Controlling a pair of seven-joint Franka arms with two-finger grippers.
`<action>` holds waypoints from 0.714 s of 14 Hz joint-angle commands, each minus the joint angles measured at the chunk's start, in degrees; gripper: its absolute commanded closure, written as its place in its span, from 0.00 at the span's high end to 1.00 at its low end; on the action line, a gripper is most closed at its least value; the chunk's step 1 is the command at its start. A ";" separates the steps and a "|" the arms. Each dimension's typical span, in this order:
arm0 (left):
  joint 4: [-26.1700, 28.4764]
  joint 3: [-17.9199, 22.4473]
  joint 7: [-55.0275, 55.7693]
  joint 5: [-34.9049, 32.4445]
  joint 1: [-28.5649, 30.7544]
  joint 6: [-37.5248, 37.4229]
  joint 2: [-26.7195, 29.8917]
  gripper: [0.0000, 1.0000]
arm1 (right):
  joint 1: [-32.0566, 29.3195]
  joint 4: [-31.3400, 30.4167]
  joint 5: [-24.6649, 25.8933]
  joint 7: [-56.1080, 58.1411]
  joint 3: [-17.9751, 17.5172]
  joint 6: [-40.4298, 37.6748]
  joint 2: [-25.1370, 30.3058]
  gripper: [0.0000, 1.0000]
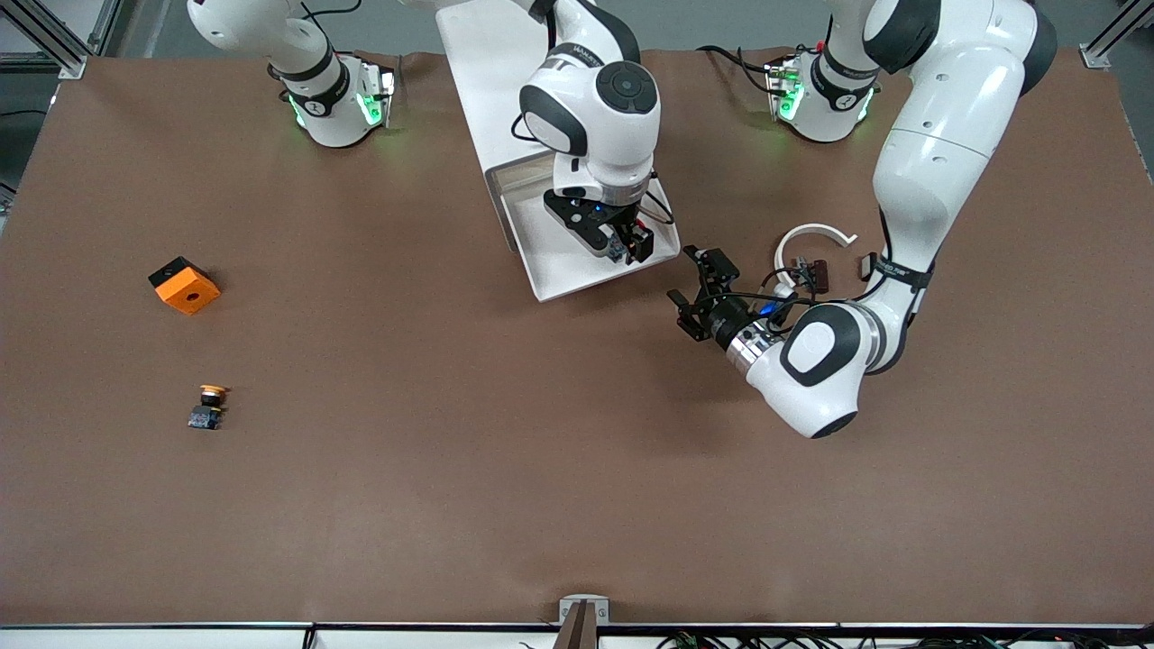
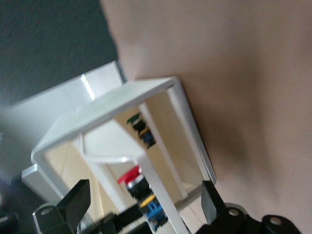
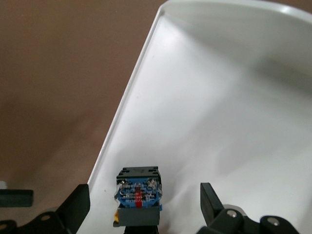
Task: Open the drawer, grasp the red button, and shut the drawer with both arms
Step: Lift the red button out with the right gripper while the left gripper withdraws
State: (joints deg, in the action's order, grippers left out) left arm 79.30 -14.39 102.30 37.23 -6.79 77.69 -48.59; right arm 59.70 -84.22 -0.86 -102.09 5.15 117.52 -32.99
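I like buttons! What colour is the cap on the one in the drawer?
Red; the button shows it best in the left wrist view.

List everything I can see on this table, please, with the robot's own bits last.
drawer: one, white, pulled out of the cabinet, mid-table
cabinet: one, white, between the arm bases
button: one, red cap, bluish base, in the drawer
yellow-capped button: one, toward the right arm's end
orange cube: one, farther from the front camera than that button
white ring: one, open-ended, toward the left arm's end
right gripper: open, over the button
left gripper: open, beside the drawer front
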 commanded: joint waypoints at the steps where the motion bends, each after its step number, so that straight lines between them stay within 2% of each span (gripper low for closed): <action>1: -0.37 -0.11 -11.29 -6.80 0.55 3.50 1.48 1.00 | 0.94 1.60 0.68 -1.19 0.56 0.52 -1.90 1.00; 5: -0.37 -0.02 -25.46 -12.18 0.72 7.91 2.88 1.00 | 0.94 1.60 0.50 -1.19 0.56 0.52 -1.90 1.00; 8: -0.46 0.07 -27.50 -16.13 0.19 8.00 4.29 1.00 | 0.94 1.60 0.50 -0.48 0.56 0.61 -1.90 1.00; 9: -0.37 0.15 -27.42 -17.18 0.37 8.00 4.55 1.00 | 0.94 1.60 0.50 -0.66 0.56 1.13 -1.90 0.97; 10: -0.46 0.59 -27.50 -18.94 0.46 8.00 4.56 1.00 | 0.94 1.60 0.42 -0.75 0.56 1.22 -1.90 0.90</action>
State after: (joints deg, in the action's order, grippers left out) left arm 78.21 -14.41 75.80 21.25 -6.23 85.25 -45.32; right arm 59.93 -84.04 -0.86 -102.09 5.16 118.59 -33.92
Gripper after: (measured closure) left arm 0.000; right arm 0.031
